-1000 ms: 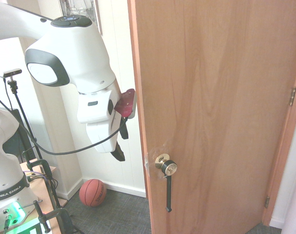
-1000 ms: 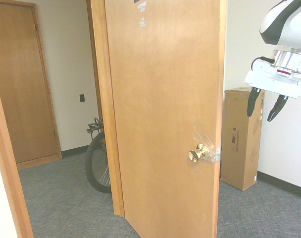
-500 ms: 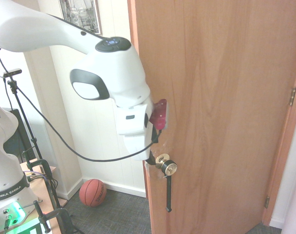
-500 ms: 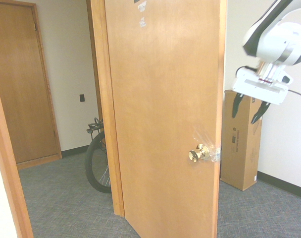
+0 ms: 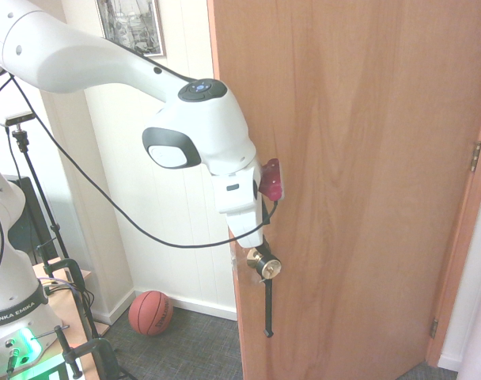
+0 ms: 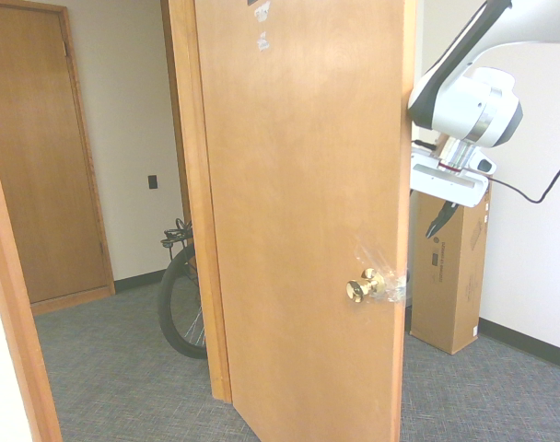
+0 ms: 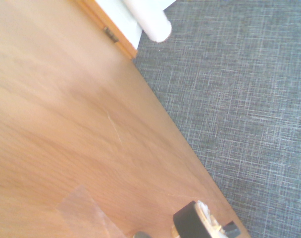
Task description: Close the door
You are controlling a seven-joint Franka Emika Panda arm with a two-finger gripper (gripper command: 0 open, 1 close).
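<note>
The door is tall, light-brown wood grain, and stands partly open. Its brass knob has a thin black strap hanging from it, and a brass hinge shows at the frame. My gripper is against the door's face at its free edge, just above the knob. From the other side, the door and its knob hide part of my gripper. The gripper is open; one dark finger shows past the edge. The wrist view shows the door and the knob close up.
A white panelled wall stands behind the arm, with a basketball on the carpet below. On the far side are a tall cardboard box, a bicycle wheel behind the door frame, and another shut door.
The arm has come across and down from beside the wall to the door's edge above the knob. The door has swung a little, and the knob and strap have shifted with it.
</note>
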